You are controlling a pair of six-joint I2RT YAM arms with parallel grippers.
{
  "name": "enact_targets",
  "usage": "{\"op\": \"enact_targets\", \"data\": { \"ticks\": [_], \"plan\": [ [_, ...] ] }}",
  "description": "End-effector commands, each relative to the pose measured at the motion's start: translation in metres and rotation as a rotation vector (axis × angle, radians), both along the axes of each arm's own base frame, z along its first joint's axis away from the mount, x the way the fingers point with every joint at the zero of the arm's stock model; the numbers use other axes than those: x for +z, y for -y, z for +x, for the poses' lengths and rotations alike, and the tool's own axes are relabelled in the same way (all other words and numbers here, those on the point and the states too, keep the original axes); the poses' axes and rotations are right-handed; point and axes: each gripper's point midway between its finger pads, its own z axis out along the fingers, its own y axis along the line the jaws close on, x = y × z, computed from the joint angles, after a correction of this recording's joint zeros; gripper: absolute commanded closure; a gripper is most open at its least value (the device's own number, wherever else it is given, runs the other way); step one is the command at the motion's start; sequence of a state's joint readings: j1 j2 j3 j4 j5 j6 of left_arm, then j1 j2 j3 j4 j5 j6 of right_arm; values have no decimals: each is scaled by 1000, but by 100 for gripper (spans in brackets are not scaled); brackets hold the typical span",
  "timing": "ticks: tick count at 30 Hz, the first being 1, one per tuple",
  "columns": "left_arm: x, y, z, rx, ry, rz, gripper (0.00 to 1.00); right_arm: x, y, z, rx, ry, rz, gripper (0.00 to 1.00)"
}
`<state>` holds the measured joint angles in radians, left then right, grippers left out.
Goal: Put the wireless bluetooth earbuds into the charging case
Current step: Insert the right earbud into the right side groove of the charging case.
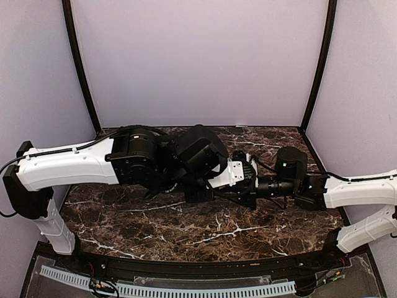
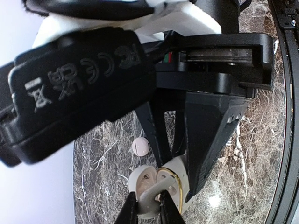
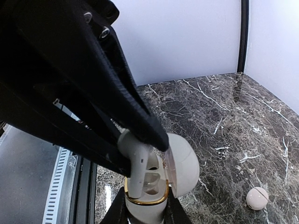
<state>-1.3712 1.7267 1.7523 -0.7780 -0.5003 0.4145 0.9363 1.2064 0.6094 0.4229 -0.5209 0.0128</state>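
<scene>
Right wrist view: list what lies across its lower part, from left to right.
white slotted strip → earbud → charging case, lid open → small round pale object

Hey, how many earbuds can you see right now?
1. The earbud is pinched in the left gripper, stem down at the open charging case held by the right gripper. Another may be hidden behind the grippers.
</scene>
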Motion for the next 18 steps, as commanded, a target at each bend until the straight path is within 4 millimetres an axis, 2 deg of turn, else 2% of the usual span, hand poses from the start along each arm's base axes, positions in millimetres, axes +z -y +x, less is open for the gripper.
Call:
{"op": "enact_targets", "data": {
  "ticks": [1,10,18],
  "plan": [
    [1,-2,-6,-8,-24,23,95,29,-4,-1,7,54,79,100],
    [1,-7,-1,27,-2,34,95,34,0,-6,22,74,101,100],
    [2,-5,-2,24,-7,29,95,35,-1,-7,31,76,103,100]
  ]
}}
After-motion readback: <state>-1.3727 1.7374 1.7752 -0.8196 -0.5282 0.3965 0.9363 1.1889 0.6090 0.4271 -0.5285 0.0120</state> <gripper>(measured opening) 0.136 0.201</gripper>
